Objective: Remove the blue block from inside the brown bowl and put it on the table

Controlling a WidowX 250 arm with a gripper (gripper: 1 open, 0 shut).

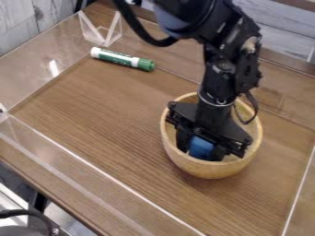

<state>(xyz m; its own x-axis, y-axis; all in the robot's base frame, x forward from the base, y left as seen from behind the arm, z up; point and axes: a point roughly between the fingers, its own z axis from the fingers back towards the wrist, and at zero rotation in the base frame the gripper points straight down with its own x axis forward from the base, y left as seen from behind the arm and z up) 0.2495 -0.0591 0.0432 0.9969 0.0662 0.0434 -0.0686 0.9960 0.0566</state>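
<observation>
Arm: the black robot arm reaches in from the top of the view and points its gripper straight down into the brown bowl.
Gripper: its jaws stand on either side of the blue block and look closed onto it, partly drawn in rather than spread wide; from where I stand the contact itself is half hidden by the black fingers, so the hold reads as likely, not certain.
Blue block: inside the hollow of the bowl, between the jaws, only its near blue side showing. I cannot tell whether it sits on the bowl floor or is just clear of it.
Brown bowl: on the table toward the right near side, upright, with the arm's wrist filling most of its opening.
Marker: a green-and-white marker lies well apart, near the far left corner, not in the way.
Step in hand: the grasp inside the bowl, by my judgement at the point where lifting out begins.
Task so far: the block is not yet out, so most of the job remains.
Next move calls for: a straight lift until the block clears the thick rim, then a sideways carry to bare wood beside the bowl and a gentle set-down.
Risk: a finger catching the rim could drag or tip the bowl; a weak pinch could drop the block back in.
</observation>
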